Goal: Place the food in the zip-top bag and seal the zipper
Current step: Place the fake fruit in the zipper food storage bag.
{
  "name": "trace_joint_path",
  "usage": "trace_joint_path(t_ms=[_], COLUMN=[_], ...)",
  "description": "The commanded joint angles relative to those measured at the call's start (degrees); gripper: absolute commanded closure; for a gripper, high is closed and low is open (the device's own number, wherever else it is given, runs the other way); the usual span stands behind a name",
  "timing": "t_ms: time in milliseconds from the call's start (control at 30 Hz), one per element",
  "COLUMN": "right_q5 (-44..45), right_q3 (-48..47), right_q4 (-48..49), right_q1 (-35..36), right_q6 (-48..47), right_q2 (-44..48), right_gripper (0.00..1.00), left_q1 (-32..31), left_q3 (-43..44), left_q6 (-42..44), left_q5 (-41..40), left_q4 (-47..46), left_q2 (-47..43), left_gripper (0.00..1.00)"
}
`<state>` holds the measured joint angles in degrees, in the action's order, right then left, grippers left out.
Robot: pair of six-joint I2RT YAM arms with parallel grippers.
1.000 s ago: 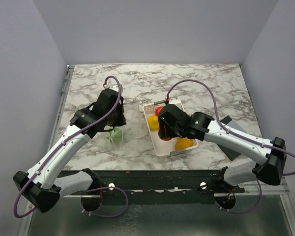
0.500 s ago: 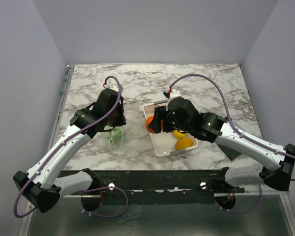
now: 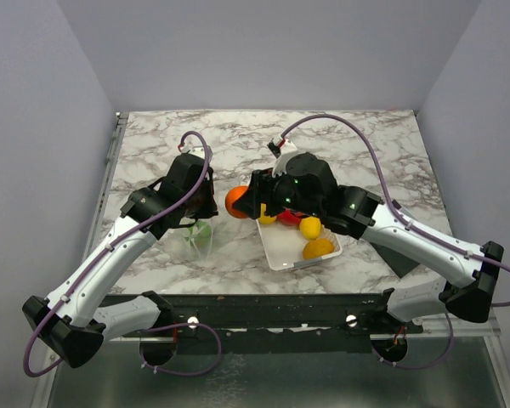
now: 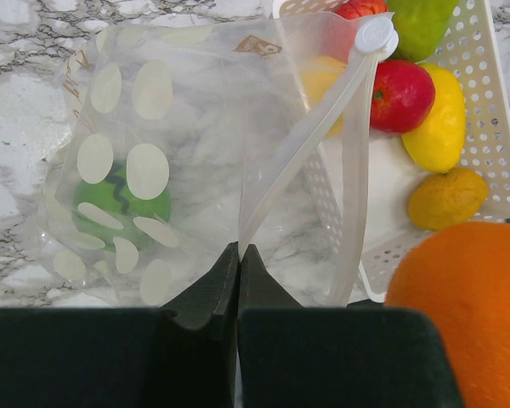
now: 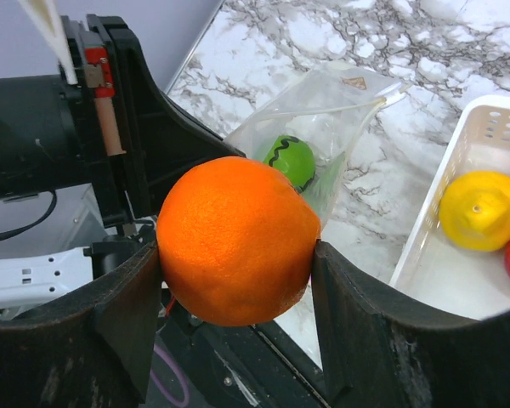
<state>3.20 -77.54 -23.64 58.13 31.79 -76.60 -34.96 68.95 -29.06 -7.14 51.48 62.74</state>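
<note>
The see-through zip-top bag (image 3: 195, 242) lies left of the white basket, and a dark green fruit (image 3: 201, 231) is inside it. My left gripper (image 4: 238, 255) is shut on one lip of the zipper (image 4: 302, 144) and holds the mouth open. The bag (image 4: 178, 170) and the green fruit (image 4: 119, 204) show beyond the gripper. My right gripper (image 5: 236, 255) is shut on an orange fruit (image 5: 236, 229) and holds it in the air (image 3: 236, 202) between the basket and the bag mouth. The bag (image 5: 323, 136) lies just beyond the orange.
The white slotted basket (image 3: 278, 255) holds red (image 4: 402, 95), yellow (image 4: 442, 127), yellow-orange (image 4: 446, 197) and light green (image 4: 418, 21) fruits. A dark grey flat object (image 3: 405, 246) lies at the table's right. The table's front edge is just below the bag.
My right gripper has lifted the orange out of the basket and carried it left, up to the bag. The left gripper and the bag have stayed put.
</note>
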Motion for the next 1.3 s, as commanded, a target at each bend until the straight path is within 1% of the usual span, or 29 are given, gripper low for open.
trace_joint_path(t_ms=[0,267,600,633,700,767,800,933,1000,1133,1267], right_q5=[-2.6,-2.7,0.8,1.1,1.9,2.8,3.3,4.9,4.9,4.2,3.8], right_q3=[-1.2,-0.8,-2.1,-2.3,-2.4,-2.4,-2.5,-2.8,-2.7,-2.1,-1.9], right_q4=[2.4,3.9,2.3,2.2,2.2,2.1,1.9,1.3,1.4,2.5,3.1], right_q1=[0.1,0.3,0.6,0.6,0.7,0.7,0.7,0.7,0.7,0.7,0.7], right_q6=[0.1,0.7,1.3,1.6,2.2,2.9,3.3,4.9,5.3,5.7,5.8], right_q2=[-2.9,-6.5,-12.6,-13.0,-13.8,-14.3,-14.7,-15.5,-15.6,-14.7,-13.1], right_gripper=[0.66,0.66,0.65,0.63,0.55,0.51,0.48,0.23,0.16,0.07,0.06], left_q1=[-0.1,-0.1,-0.1,-0.1,-0.1,-0.2,-0.2,-0.2,-0.1,-0.1,-0.1], left_q3=[0.6,1.6,2.2,2.1,1.9,1.6,1.5,1.3,1.2,0.8,0.7], left_q6=[0.7,0.7,0.6,0.6,0.5,0.4,0.4,0.2,0.1,0.1,0.1], left_q5=[-1.0,-0.8,0.2,0.3,0.5,0.6,0.6,0.5,0.5,0.4,0.3], left_q4=[-0.2,0.4,0.4,0.4,0.5,0.5,0.5,0.4,0.4,0.4,0.3], left_q2=[-0.8,-0.9,-1.0,-1.1,-1.2,-1.4,-1.5,-1.6,-1.6,-1.6,-1.5], left_gripper=[1.0,1.0,1.0,1.0,1.0,1.0,1.0,1.0,1.0,1.0,1.0])
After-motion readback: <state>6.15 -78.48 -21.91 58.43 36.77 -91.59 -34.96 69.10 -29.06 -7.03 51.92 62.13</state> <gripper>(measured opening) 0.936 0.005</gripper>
